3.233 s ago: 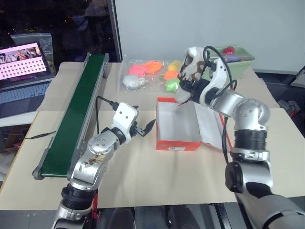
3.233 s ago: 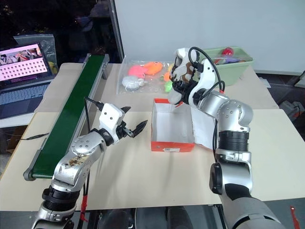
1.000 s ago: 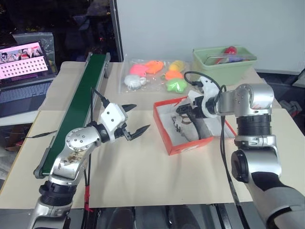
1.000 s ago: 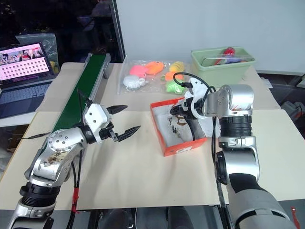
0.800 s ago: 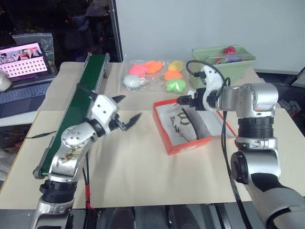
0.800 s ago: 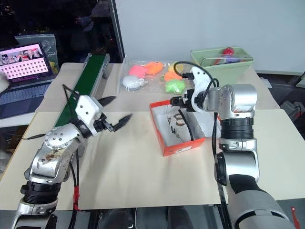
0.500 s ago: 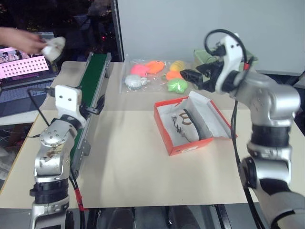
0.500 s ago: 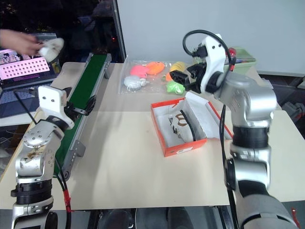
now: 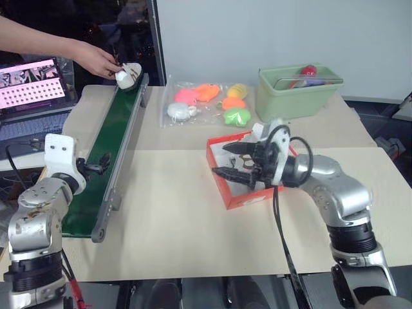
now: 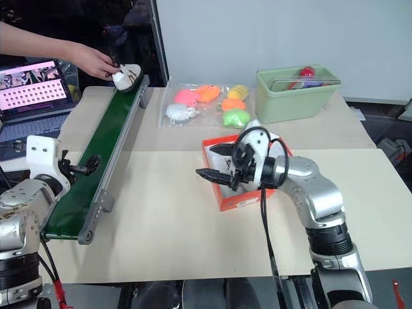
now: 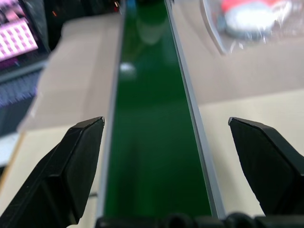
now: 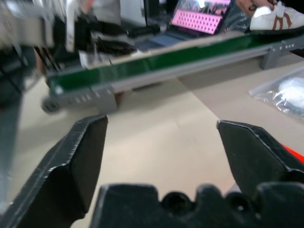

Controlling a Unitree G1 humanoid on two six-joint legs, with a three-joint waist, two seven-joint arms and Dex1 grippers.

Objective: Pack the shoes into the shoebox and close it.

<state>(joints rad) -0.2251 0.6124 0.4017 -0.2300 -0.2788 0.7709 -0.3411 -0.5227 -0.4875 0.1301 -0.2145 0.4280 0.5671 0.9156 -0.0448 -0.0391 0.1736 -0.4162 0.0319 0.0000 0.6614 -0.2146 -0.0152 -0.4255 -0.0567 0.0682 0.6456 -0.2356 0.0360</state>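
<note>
The left gripper (image 9: 96, 164), fingers spread and empty, points along the green belt (image 9: 109, 145). The right gripper (image 9: 228, 161), also spread and empty, points leftward over the open orange shoebox (image 9: 239, 196) on the counter (image 9: 174, 225). At the belt's far end a person's hand (image 9: 96, 61) holds a shoe (image 9: 127, 75). The right wrist view shows that shoe's tan trim.

Even, soft light falls on the pale tabletop (image 9: 174, 219) with faint shadows; the background beyond is dark only at the left. The laptop screen (image 10: 35, 84) glows pink. Both wrist views are blurred.
</note>
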